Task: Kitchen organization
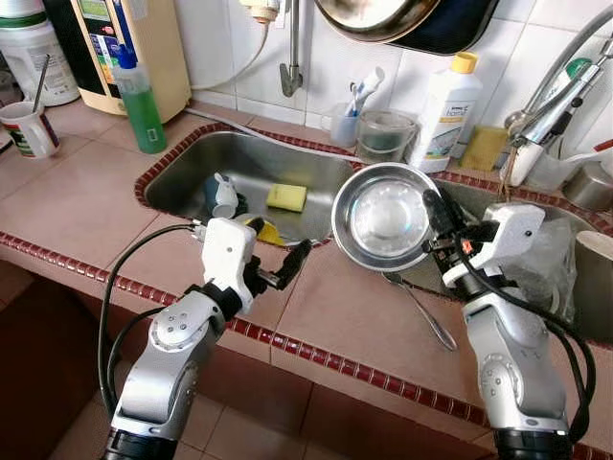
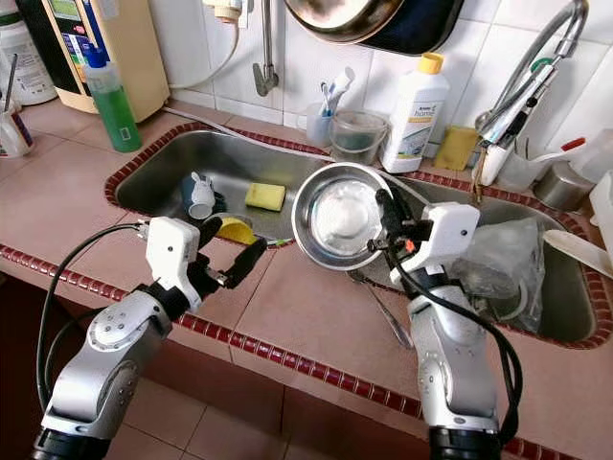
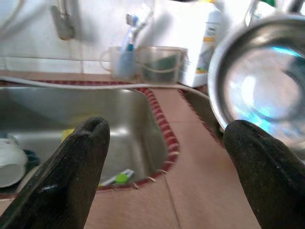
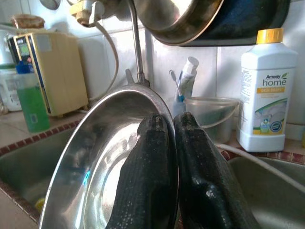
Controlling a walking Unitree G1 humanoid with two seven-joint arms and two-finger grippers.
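A round steel bowl (image 1: pixel 383 216) hangs tilted on edge over the tiled strip between the two sinks. My right gripper (image 1: pixel 436 206) is shut on its right rim, one finger (image 4: pixel 147 171) inside the bowl and one outside. My left gripper (image 1: pixel 280 261) stands open with nothing between its fingers, low over the counter at the front corner of the left sink (image 1: pixel 182 182), a little left of the bowl. A metal spoon (image 1: pixel 421 309) lies on the counter below the bowl.
The left sink holds a yellow sponge (image 1: pixel 286 196) and a white cup (image 1: pixel 224 195). A plastic bag (image 1: pixel 551 264) lies in the right sink. A green bottle (image 1: pixel 141 96), a white detergent bottle (image 1: pixel 445 110), a tap (image 1: pixel 556 101) and a mug (image 1: pixel 29 129) line the back.
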